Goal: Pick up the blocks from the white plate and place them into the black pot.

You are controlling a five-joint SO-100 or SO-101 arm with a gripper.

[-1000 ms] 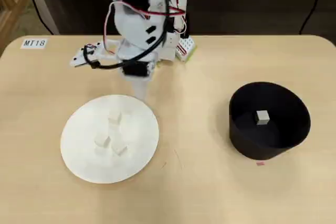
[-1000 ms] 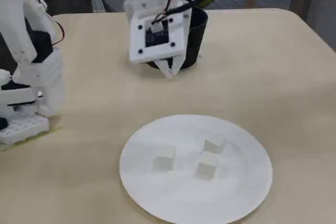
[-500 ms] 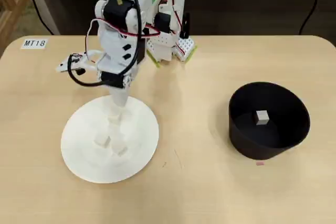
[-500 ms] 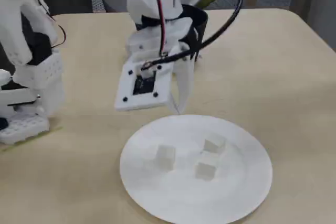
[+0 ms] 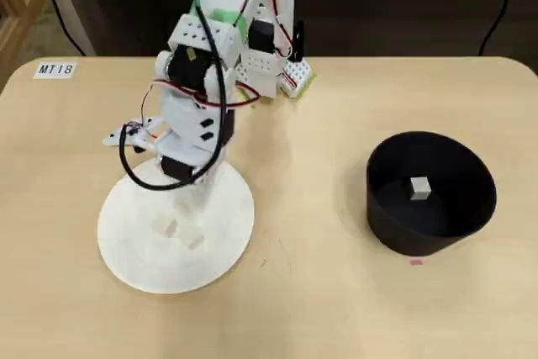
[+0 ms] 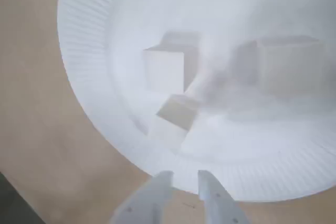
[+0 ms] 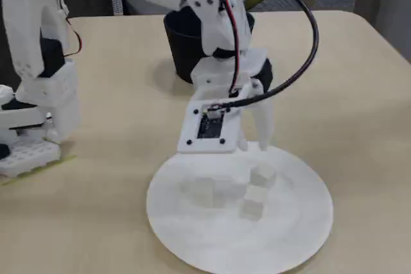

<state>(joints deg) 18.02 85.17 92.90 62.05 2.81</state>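
A label (image 5: 55, 69) reading "MT18" sits at the table's (image 5: 336, 308) far-left corner.

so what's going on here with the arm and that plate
A small white robot arm is clearing blocks off the white plate into the black pot. One block already sits in the pot. Three more lie on the plate. The gripper hangs just above the plate's rim, holding nothing, with its fingers a little apart, apparently lining up for the next block.
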